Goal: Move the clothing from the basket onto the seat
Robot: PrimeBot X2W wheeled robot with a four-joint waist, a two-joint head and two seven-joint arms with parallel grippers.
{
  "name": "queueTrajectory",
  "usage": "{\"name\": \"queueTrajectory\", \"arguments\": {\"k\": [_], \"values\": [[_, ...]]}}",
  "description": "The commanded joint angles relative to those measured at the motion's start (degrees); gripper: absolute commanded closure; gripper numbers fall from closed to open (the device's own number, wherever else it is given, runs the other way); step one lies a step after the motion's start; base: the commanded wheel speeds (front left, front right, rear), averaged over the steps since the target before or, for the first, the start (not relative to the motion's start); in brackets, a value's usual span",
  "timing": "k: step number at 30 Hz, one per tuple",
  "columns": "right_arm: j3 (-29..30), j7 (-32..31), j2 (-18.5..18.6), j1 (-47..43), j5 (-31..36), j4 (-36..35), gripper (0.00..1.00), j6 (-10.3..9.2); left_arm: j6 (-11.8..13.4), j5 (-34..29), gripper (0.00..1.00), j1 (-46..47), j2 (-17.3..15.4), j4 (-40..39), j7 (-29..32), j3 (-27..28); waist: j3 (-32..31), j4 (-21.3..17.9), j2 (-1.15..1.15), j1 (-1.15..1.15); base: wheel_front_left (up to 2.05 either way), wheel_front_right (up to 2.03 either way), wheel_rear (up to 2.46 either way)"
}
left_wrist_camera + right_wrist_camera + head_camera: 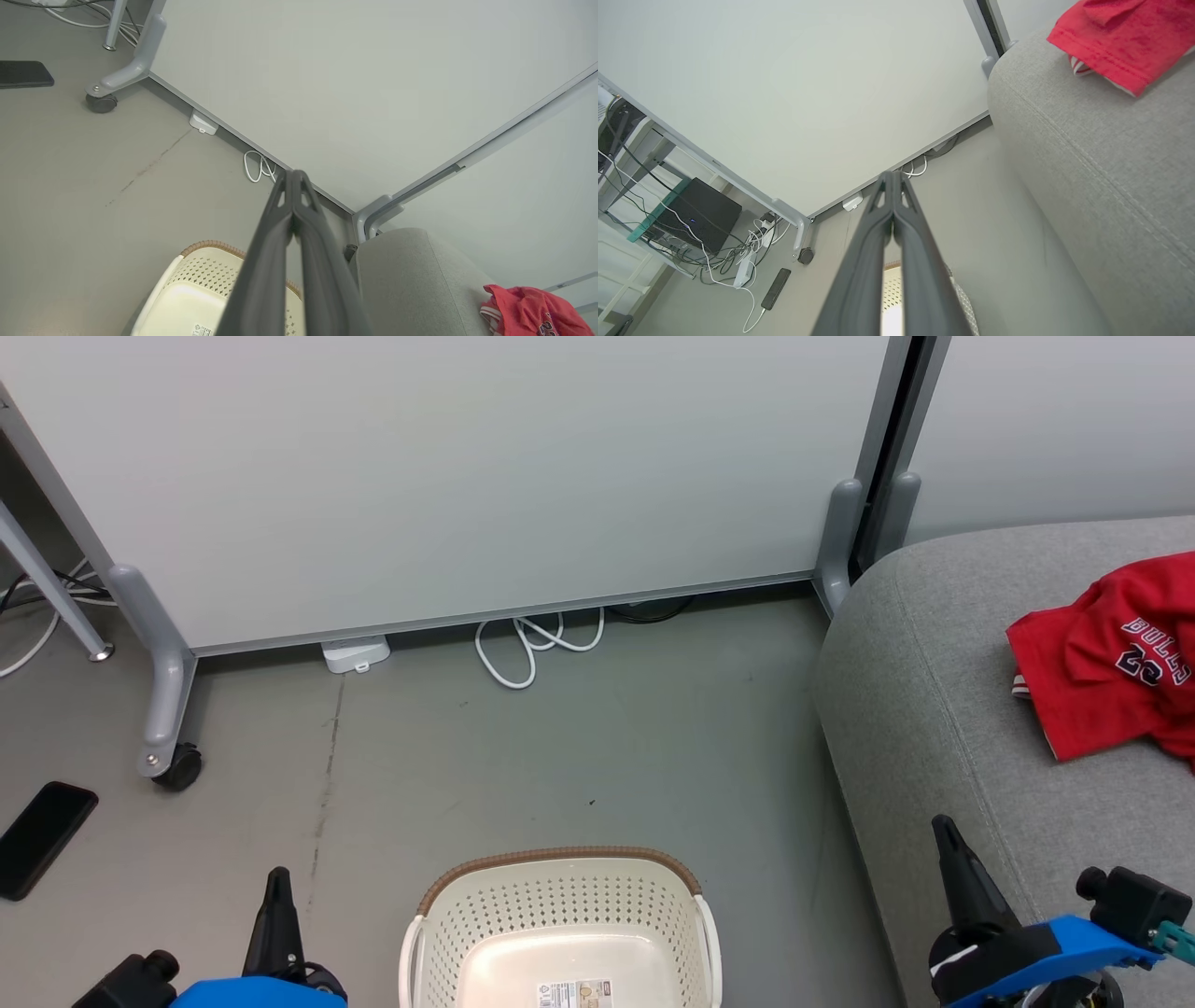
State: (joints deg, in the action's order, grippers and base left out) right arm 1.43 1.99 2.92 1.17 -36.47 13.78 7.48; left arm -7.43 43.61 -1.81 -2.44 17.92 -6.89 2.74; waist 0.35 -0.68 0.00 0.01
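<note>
The clothing [1111, 663] is seen on the seat [934, 728] at right. The basket [560, 854], bottom centre, is judged emptied. The left gripper [277, 882] and right gripper [945, 831] are pressed together, empty. Only a basket check is called for.

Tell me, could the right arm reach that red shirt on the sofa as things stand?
Probably yes. The right gripper, shut, hovers near the seat, and only bare cushion lies between it and the clothing; it must open first.
</note>
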Motion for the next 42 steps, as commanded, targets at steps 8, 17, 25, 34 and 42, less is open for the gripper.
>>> {"name": "queueTrajectory", "arguments": {"k": [8, 17, 25, 34, 42], "values": [[0.9, -1.26, -0.01, 2.33, -8.23, -0.54, 1.0, 0.01, -0.03, 7.04, 1.0, 2.78, -0.38, -1.35, 1.92, 0.73, -0.02, 0.06, 0.0, -0.01, 0.0, 0.0, 0.0], [1.54, -2.34, -0.01, 2.8, -15.16, -0.44, 1.0, 0.01, -0.04, 13.08, 1.0, 3.61, -0.41, -1.76, 3.63, 1.21, -0.03, 0.13, 0.0, -0.01, 0.0, 0.0, 0.0], [2.05, -3.21, -0.02, 3.15, -20.8, -0.36, 1.0, 0.01, -0.04, 18.06, 1.0, 4.29, -0.44, -2.09, 4.98, 1.58, -0.05, 0.18, 0.0, -0.01, 0.0, 0.0, 0.0], [2.57, -4.09, -0.02, 3.61, -26.74, -0.26, 1.0, 0.02, -0.05, 23.22, 1.0, 5.04, -0.46, -2.43, 6.44, 1.96, -0.06, 0.25, 0.0, -0.01, 0.0, 0.0, 0.0], [2.96, -4.78, -0.03, 3.85, -30.97, -0.19, 1.0, 0.02, -0.06, 26.92, 1.0, 5.53, -0.47, -2.67, 7.46, 2.28, -0.08, 0.3, 0.0, -0.01, 0.0, 0.0, 0.0]]}}
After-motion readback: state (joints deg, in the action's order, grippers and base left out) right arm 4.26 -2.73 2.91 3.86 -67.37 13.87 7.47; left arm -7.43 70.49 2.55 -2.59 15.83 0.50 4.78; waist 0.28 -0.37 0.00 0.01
